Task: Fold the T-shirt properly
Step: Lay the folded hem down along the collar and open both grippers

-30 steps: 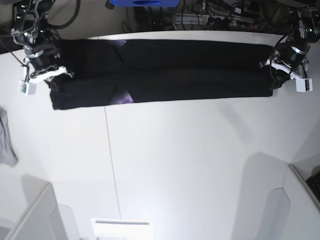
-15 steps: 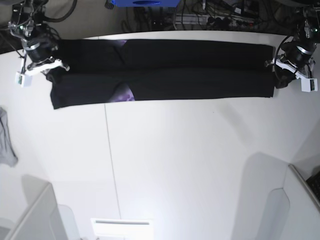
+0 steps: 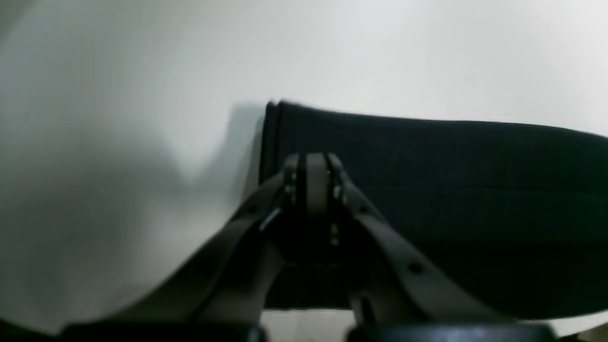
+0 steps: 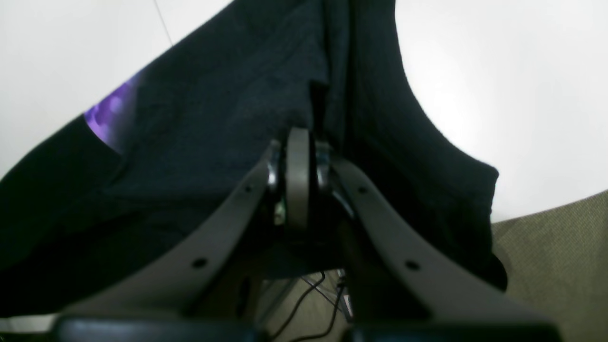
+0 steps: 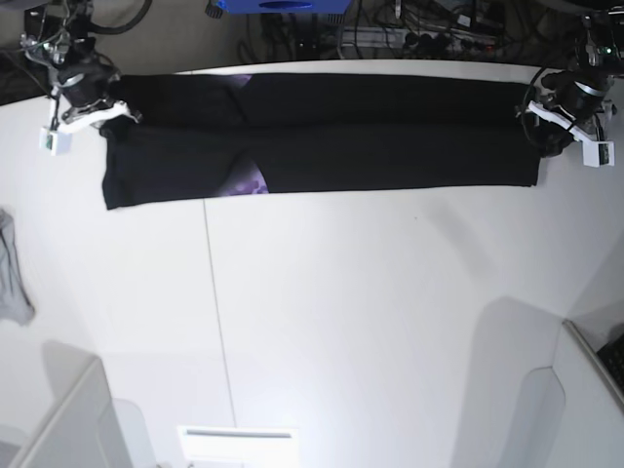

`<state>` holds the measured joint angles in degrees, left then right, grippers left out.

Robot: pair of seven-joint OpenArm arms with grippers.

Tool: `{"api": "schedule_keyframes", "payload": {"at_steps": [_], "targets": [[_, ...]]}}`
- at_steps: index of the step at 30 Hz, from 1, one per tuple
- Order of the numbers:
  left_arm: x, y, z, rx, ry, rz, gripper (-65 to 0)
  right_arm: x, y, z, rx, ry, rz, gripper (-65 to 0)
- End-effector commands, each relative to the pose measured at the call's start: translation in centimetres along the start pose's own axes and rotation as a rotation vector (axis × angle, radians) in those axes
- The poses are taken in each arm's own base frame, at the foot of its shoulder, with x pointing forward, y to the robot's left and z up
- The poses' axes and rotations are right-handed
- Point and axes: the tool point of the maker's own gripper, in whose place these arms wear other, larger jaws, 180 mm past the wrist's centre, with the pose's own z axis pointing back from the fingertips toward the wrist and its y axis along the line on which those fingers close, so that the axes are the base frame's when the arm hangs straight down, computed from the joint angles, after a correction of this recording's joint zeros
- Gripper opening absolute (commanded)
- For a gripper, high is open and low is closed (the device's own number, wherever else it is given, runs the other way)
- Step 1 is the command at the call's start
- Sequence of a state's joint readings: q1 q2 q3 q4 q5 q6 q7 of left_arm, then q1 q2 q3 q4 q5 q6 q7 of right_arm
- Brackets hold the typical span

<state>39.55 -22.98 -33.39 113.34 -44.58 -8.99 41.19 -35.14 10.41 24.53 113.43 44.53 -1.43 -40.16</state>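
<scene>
The T-shirt (image 5: pixel 322 136) lies stretched as 1 long black band along the far edge of the white table (image 5: pixel 370 322), folded lengthwise into 2 parallel strips. A small patch of purple print (image 5: pixel 246 182) shows at the near hem of the T-shirt, toward its right-arm end; the same patch appears in the right wrist view (image 4: pixel 111 114).

Right gripper (image 5: pixel 90 109): positioned at the end of the T-shirt that sits on the base view's left. In the right wrist view the right gripper (image 4: pixel 298 142) has its jaws pressed together with no gap, and black fabric bunches directly at the tips. The fingers (image 4: pixel 298 180) are clamped on the T-shirt (image 4: pixel 213 118).

Left gripper (image 5: pixel 556 122): positioned at the opposite end of the T-shirt. In the left wrist view the left gripper (image 3: pixel 311 164) has its jaws fully together over the corner of the T-shirt (image 3: pixel 451 190). Whether cloth is pinched between the tips cannot be told from this view.

A small grey cloth (image 5: pixel 12 273) lies well apart from the T-shirt, at the table edge nearer the right arm.
</scene>
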Motion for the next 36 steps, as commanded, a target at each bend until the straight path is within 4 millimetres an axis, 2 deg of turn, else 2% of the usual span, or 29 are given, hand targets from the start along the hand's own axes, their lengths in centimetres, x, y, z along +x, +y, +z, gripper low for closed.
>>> {"api": "schedule_keyframes", "payload": {"at_steps": [1, 4, 11, 13, 15, 16, 19, 22, 24, 26, 28, 30, 32, 34, 35, 36], "targets": [[1.2, 0.1, 0.3, -0.002, -0.036, -0.022, -65.0, 0.9, 0.2, 0.3, 0.007, -0.029, 0.016, -65.0], [1.1, 0.0, 0.3, -0.001, -0.035, -0.017, -65.0, 0.2, 0.1, 0.1, 0.006, 0.009, 0.01, -65.0], [1.2, 0.2, 0.3, 0.004, -0.038, -0.018, -65.0, 0.4, -0.1, 0.0, 0.0, 0.009, 0.005, -63.6], [1.3, 0.3, 0.4, 0.008, -0.04, -0.019, -65.0, 0.3, -0.1, 0.0, -0.002, 0.012, 0.005, -48.6], [1.3, 0.4, 0.4, 0.01, -0.041, -0.02, -58.6, 0.4, -0.2, 0.1, -0.003, 0.007, 0.005, -37.4], [1.3, 0.4, 0.4, 0.01, -0.041, -0.02, -55.6, 0.4, -0.2, 0.1, -0.004, 0.004, 0.003, -34.2], [1.4, 0.4, 0.4, 0.011, -0.042, -0.02, -41.5, 1.5, -1.4, 0.6, -0.037, -0.038, -0.014, -35.4], [1.4, 0.4, 0.4, 0.01, -0.045, -0.018, -25.2, 2.7, -1.6, 0.9, -0.043, -0.098, -0.011, -36.2], [1.6, 0.2, 0.4, 0.005, -0.051, -0.014, -17.3, 2.8, -1.6, 0.9, -0.041, -0.103, -0.009, -36.3], [1.7, 0.0, 0.5, -0.001, -0.056, -0.01, -12.5, 2.8, -1.2, 0.8, -0.027, -0.103, 0.005, -36.5], [1.4, -0.5, 0.4, -0.022, -0.061, 0.038, -13.8, 2.8, -0.3, 0.8, 0.02, -0.103, 0.054, -36.6], [1.3, -1.0, 0.4, -0.046, -0.067, 0.076, -21.4, 2.9, 0.6, 0.8, 0.066, -0.105, 0.102, -39.9], [1.0, -1.3, 0.2, -0.06, -0.061, 0.093, -35.2, 3.1, 0.7, 0.6, 0.073, -0.109, 0.105, -49.5], [1.1, -1.6, 0.0, -0.065, -0.074, 0.115, -57.9, 3.1, 0.8, 0.2, 0.079, -0.096, 0.104, -63.5], [1.2, -1.8, -0.1, -0.066, -0.081, 0.127, -65.0, 2.8, 0.6, -0.1, 0.078, -0.077, 0.098, -65.0], [1.0, -1.7, -0.2, -0.062, -0.082, 0.136, -65.0, 2.8, 0.6, -0.5, 0.078, -0.062, 0.092, -65.0]]}}
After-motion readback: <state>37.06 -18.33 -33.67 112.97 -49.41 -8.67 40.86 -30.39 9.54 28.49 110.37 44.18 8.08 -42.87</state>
